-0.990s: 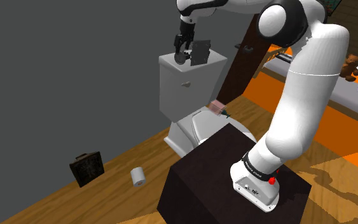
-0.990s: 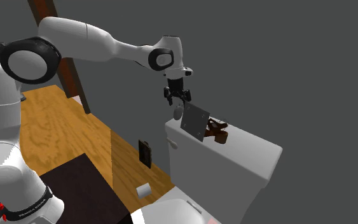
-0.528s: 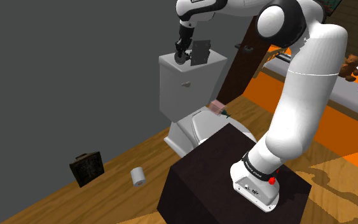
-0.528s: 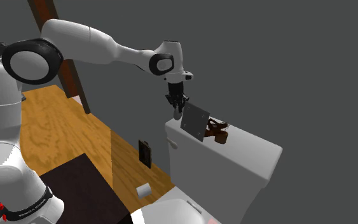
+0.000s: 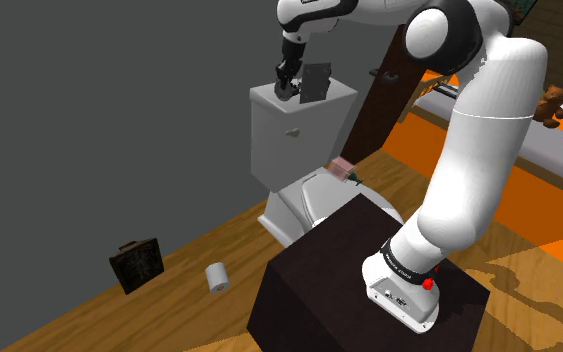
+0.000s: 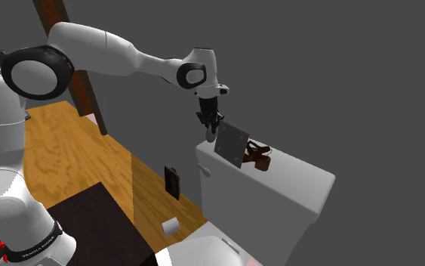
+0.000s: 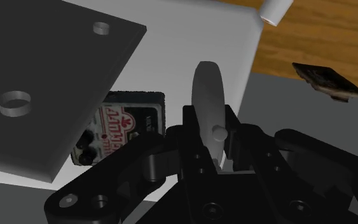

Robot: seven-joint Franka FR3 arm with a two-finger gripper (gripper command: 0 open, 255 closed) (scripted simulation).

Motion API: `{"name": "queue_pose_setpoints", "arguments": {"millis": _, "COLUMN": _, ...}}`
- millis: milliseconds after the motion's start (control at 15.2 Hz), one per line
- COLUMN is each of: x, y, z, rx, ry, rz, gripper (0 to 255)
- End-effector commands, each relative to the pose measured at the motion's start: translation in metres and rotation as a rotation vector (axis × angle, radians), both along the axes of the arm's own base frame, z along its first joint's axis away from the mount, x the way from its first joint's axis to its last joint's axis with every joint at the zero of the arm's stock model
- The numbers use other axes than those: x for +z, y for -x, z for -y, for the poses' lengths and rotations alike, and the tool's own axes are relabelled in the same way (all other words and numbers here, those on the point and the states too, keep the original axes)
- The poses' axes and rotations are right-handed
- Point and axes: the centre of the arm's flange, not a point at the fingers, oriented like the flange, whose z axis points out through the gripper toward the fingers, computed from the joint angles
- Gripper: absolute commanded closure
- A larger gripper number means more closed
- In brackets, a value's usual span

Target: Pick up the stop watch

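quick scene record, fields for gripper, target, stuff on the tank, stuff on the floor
gripper: black, shut on the stop watch, over the toilet tank
stop watch: plain grey disc, edge-on between the fingers
lifted: cannot tell whether it is clear of the lid
toilet tank: white, against the grey wall
on tank: dark grey plate with two round holes, tilted; pedal-like box partly hidden by the plate's edge
floor: white roll; dark framed panel by the wall

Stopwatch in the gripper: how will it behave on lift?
Stopwatch looks a thin, rigid disc, so probably light and stiff. Gripper clasps its flat faces near one edge, so it may pivot. Smooth grey faces could slip.
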Motion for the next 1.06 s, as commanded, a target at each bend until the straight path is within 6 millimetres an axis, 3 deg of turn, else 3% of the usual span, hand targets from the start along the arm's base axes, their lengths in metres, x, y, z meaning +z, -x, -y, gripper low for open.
{"name": "queue_pose_setpoints", "arguments": {"millis": 0, "x": 0.008, "y": -0.001, "z": 0.000, "rx": 0.000, "ry": 0.000, "rz": 0.000, "gripper": 255}}
{"name": "queue_pose_setpoints", "arguments": {"millis": 858, "x": 0.077, "y": -0.001, "z": 0.000, "rx": 0.000, "ry": 0.000, "rz": 0.000, "gripper": 255}}
{"name": "queue_pose_setpoints", "arguments": {"millis": 990, "x": 0.078, "y": -0.001, "z": 0.000, "rx": 0.000, "ry": 0.000, "rz": 0.000, "gripper": 255}}
